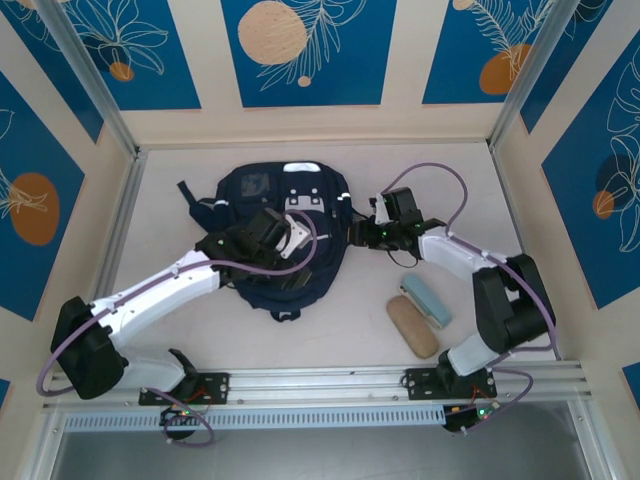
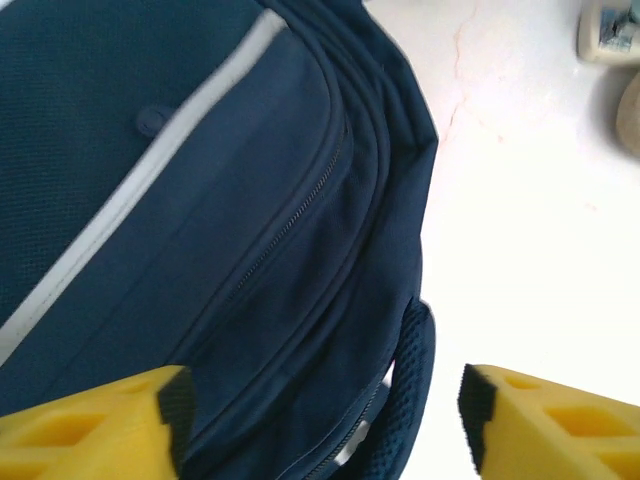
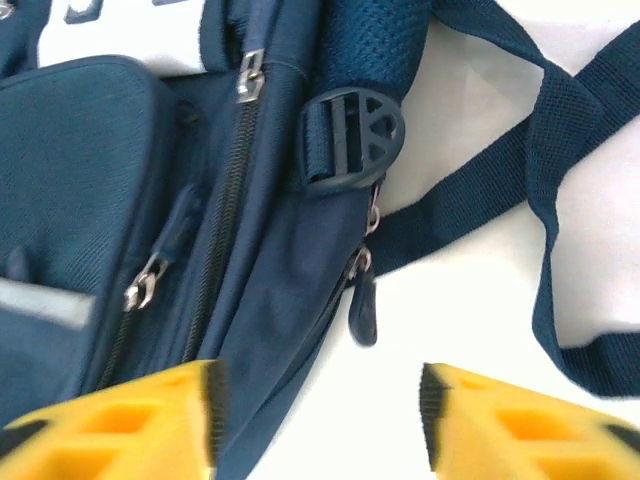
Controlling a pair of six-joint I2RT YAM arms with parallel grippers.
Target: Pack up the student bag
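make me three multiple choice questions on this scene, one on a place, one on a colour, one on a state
1. Where do the pale blue case and the tan case lie relative to the navy backpack?
A. on top of it
B. beside it, on the side of the right arm
C. behind it, against the far wall

2. What colour are the fingers of the right gripper?
A. yellow
B. red
C. white

3. How do the right gripper's jaws stand?
A. shut on a strap
B. shut on a zip pull
C. open, holding nothing

Answers:
1 B, the top view shows both cases near the right arm, off the backpack.
2 A, the right wrist view shows yellow fingers.
3 C, the fingers stand apart with nothing gripped.
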